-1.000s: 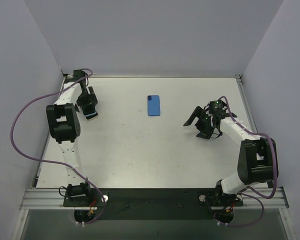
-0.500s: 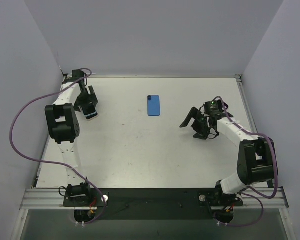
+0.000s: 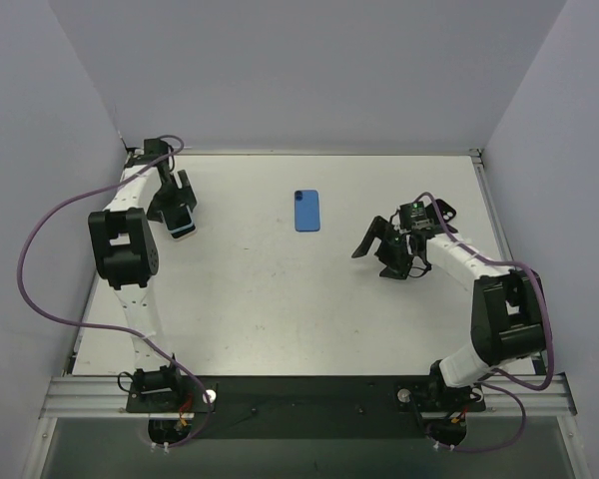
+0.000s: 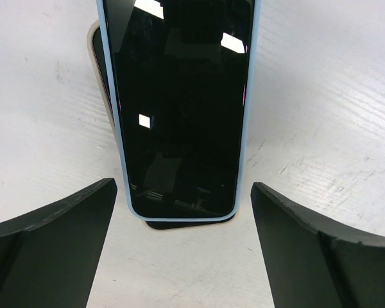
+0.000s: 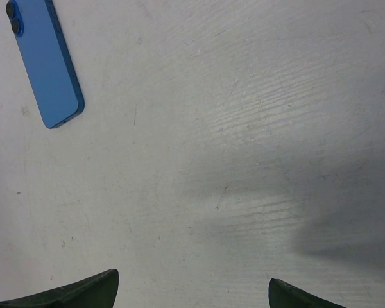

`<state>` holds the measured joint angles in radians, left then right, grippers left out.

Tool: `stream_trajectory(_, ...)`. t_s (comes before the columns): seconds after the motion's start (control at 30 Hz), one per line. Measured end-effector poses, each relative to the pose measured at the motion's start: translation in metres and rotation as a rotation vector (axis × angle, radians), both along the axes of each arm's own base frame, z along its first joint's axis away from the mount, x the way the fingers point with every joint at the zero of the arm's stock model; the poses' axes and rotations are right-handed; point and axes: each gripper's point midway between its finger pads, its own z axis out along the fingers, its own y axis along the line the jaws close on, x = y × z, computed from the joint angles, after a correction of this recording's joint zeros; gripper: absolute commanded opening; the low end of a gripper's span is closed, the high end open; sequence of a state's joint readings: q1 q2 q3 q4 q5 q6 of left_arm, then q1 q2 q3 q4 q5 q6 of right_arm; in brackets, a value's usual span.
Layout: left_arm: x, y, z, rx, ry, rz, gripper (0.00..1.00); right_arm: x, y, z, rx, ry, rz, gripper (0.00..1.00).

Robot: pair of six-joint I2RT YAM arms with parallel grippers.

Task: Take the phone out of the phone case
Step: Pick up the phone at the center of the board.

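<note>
Bare phone lies under wide left fingers (image 4: 51, 250); right fingers (image 5: 70, 298), also wide, hover above table (image 5: 244, 128).

Top view looks down on the whole counter (image 3: 280, 289) from above its near edge. Right wrist view, nearer, shares the blue phone (image 3: 306, 211) with it. Left wrist view, closest, faces the bare phone (image 4: 179, 109) left of the blue phone.

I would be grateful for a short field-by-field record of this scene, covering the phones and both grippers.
bare phone: screen up, with a light blue frame, lying on a cream-edged device
left gripper: open, fingers either side of the bare phone's near end, not gripping
blue phone: back up, alone on the table
right gripper: open, empty, right of the blue phone
task: phone already out of its case
</note>
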<state>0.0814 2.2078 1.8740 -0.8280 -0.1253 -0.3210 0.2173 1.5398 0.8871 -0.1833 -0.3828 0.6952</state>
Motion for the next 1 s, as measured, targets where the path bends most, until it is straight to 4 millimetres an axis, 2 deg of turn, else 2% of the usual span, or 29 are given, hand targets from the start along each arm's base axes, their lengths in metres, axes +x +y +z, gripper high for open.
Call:
stream_trajectory(0.73, -0.006, 0.003, -0.014, -0.004, 0.028, 0.006, 0.97, 0.004, 0.005, -0.005, 0.003, 0.020, 0.012, 0.91)
stream_trajectory(1.0, -0.006, 0.001, -0.023, -0.011, 0.043, 0.004, 0.97, 0.008, 0.011, -0.001, 0.009, 0.007, 0.027, 0.91)
